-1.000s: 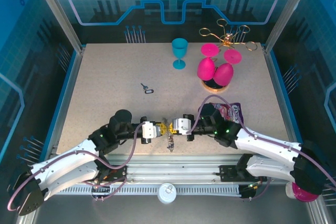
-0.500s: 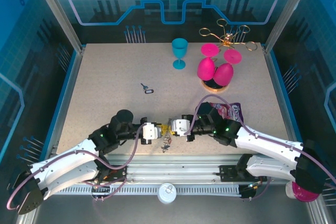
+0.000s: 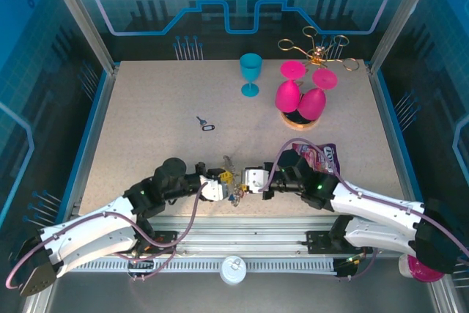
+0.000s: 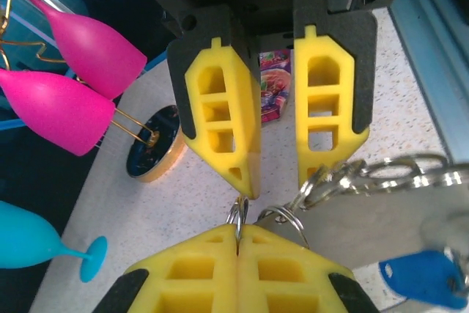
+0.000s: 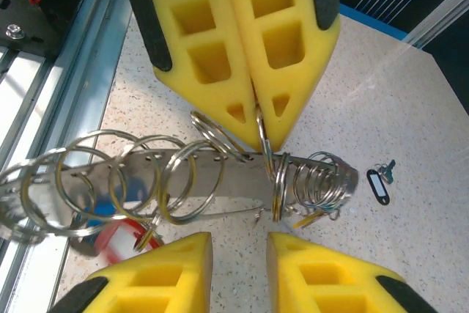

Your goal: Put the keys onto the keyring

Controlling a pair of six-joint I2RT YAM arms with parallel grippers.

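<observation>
The keyring [image 5: 220, 174] is a flat silver strip strung with several split rings, held well above the table between both grippers [image 3: 234, 194]. My left gripper [image 4: 238, 234] is shut on one thin ring of it, and its yellow fingers [image 5: 242, 56] also show from the right wrist. My right gripper [image 5: 238, 243] is open, its fingers apart on either side of the strip's near edge and not touching it. A blue key tag [image 4: 421, 276] and a red tag [image 5: 110, 243] hang from the rings. A loose key [image 3: 206, 124] with a dark tag lies apart on the table.
Two pink goblets [image 3: 300, 99] hang upside down from a gold wire stand at the back right, with a teal goblet [image 3: 250, 72] nearby. A purple packet [image 3: 322, 157] lies by the right arm. The table's metal front rail [image 3: 242, 225] runs just below the grippers.
Both grippers have turned slightly but stayed almost in place. The hanging bunch of rings has swung a little between them.
</observation>
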